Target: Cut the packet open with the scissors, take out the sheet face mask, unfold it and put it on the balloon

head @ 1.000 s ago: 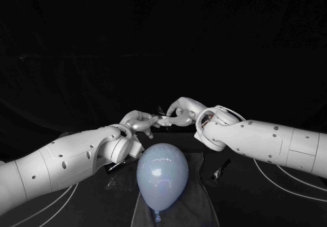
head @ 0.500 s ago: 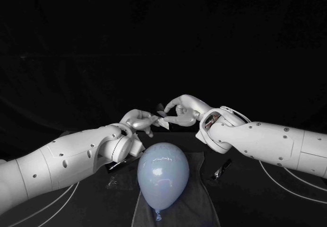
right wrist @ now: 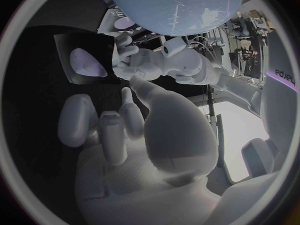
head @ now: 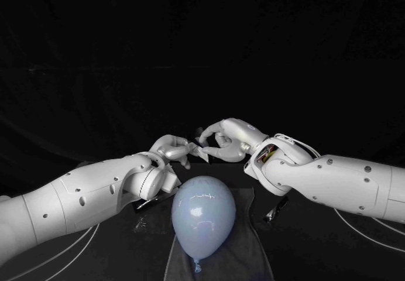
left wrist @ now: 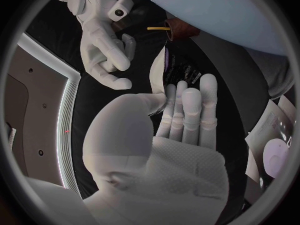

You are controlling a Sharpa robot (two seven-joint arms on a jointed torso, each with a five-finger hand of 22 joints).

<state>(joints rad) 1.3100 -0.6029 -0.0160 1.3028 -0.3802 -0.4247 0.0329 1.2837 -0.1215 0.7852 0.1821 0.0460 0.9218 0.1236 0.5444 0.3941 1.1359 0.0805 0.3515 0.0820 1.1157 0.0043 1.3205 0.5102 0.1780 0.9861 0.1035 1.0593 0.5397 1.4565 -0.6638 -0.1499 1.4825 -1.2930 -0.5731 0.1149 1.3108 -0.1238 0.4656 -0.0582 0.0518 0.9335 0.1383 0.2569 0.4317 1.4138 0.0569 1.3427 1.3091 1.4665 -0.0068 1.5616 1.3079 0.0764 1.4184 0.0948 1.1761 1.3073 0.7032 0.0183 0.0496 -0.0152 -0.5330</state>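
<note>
Change: the right hand is being drawn up and slightly to the right, still close to the left hand. The gap between the two is being widened, and more of the pale folded sheet is being uncovered.
Meaning: the sheet face mask is judged to be still in its packet, or only just being taken out of it. Nothing is being laid on the balloon yet.
Left hand: the mask is being pinched by one edge between thumb and fingers.
Right hand: its fingers are being held curled close to the mask's upper edge. Whether the mask is being gripped or merely approached cannot be told.
Mask: it is being held in the air over the middle of the surface, beyond the balloon's far end and well apart from it.
Balloon: it is being left lying on a dark cloth by the surface's near edge, knot nearest.
Scissors: they are being left lying just beside the cloth's right edge.
</note>
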